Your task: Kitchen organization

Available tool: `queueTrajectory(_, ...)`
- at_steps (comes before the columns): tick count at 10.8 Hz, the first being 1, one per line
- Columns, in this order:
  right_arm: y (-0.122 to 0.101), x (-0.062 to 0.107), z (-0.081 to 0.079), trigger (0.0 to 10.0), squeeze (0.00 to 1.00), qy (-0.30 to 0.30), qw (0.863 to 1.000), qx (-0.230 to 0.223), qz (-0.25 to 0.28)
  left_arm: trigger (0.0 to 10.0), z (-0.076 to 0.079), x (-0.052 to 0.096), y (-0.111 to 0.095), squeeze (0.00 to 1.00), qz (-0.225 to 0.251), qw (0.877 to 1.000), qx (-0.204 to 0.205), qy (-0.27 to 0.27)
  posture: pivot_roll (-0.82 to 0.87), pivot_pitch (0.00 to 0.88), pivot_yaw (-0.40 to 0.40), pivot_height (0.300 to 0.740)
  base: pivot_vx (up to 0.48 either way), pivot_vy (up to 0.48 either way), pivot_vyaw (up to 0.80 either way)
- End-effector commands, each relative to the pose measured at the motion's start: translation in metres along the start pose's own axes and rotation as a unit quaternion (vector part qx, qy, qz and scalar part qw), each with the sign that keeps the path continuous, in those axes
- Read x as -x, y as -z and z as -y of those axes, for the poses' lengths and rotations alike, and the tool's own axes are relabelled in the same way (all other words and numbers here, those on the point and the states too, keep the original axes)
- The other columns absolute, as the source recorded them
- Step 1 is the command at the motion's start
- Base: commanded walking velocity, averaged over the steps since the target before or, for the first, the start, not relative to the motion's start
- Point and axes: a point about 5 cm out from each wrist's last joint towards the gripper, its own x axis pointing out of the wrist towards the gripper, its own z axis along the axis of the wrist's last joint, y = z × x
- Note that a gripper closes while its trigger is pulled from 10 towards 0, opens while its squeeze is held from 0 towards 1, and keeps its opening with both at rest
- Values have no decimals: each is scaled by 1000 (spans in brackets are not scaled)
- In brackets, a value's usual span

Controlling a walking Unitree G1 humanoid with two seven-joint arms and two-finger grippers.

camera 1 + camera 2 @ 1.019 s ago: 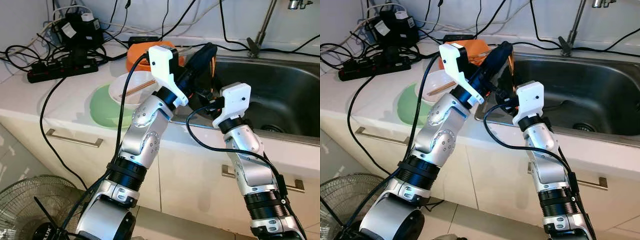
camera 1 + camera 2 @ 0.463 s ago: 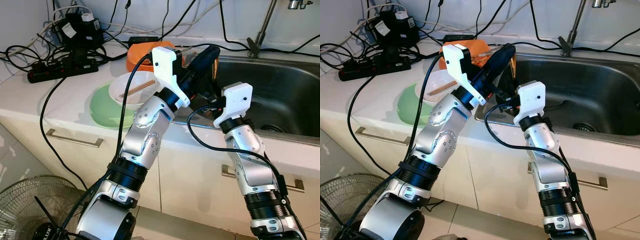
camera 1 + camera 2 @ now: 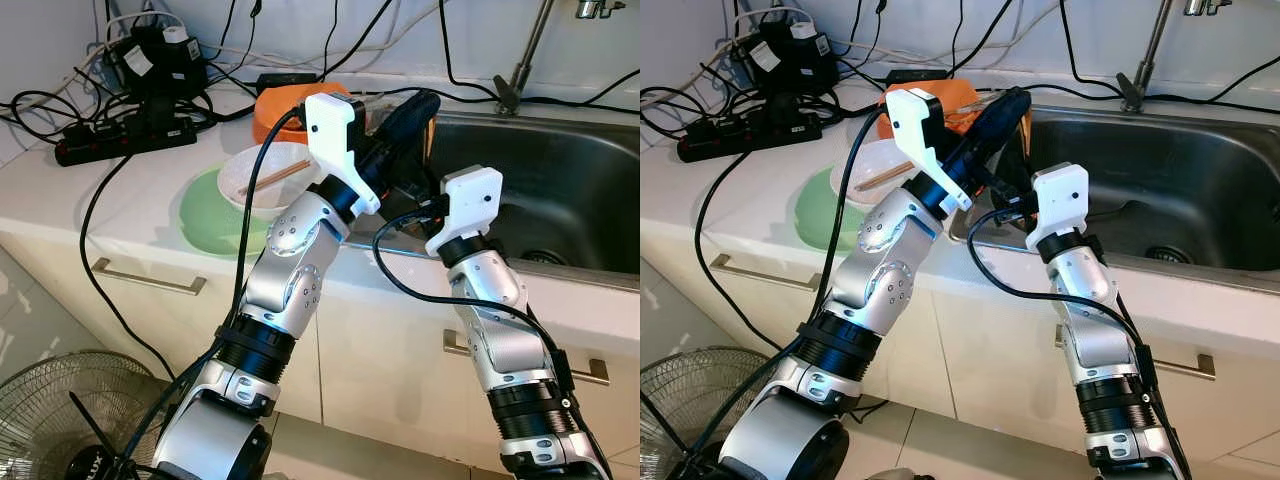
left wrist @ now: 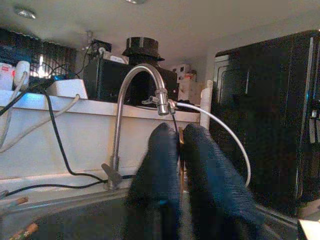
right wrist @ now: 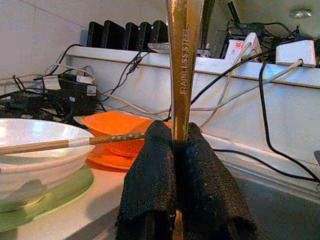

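A gold stainless-steel utensil handle (image 5: pixel 184 60) stands upright between both grippers at the sink's left rim. My right gripper (image 5: pixel 174 132) is shut on its lower part, just below my left arm's fingers. My left gripper (image 3: pixel 423 102) is shut on its upper part, where a thin gold edge (image 4: pixel 180 145) shows between the fingers. The utensil's ends are hidden. On the counter to the left, a white bowl (image 3: pixel 262 180) holding a pair of chopsticks (image 3: pixel 280 175) sits on a green plate (image 3: pixel 205 215). Behind it is an orange dish (image 3: pixel 275 105).
The steel sink (image 3: pixel 560 170) with its faucet (image 3: pixel 525 55) lies to the right. A power strip (image 3: pixel 120 135) and tangled cables crowd the counter's back left. A floor fan (image 3: pixel 60 410) stands at the lower left, before the cabinet drawers.
My left gripper has stayed in place. The right arm and the dishes have stayed put.
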Motion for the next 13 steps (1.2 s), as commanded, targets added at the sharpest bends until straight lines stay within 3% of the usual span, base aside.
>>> queueTrajectory(1, 1, -1, 0, 0, 0, -2, 1000, 3, -2, 10000, 13, -5, 7, 1000, 9, 1000, 29, 1, 32, 0, 93, 740, 0, 0, 0)
queueTrajectory(8, 10, -1, 9, 0, 0, 16, 1000, 14, -15, 10000, 13, 14, 7, 1000, -5, 999, 34, 12, 34, 0, 93, 740, 0, 0, 0)
queueTrajectory(9, 11, -3, 17, 0, 0, 25, 999, 24, -18, 10000, 10, 18, 3, 0, 2, 999, 34, 3, 37, 0, 92, 740, 0, 0, 0)
queueTrajectory(13, 17, -7, 36, 0, 0, 47, 997, 49, -26, 10000, -11, 39, -4, 0, 4, 998, 37, -58, 41, 0, 92, 740, 0, 0, 0)
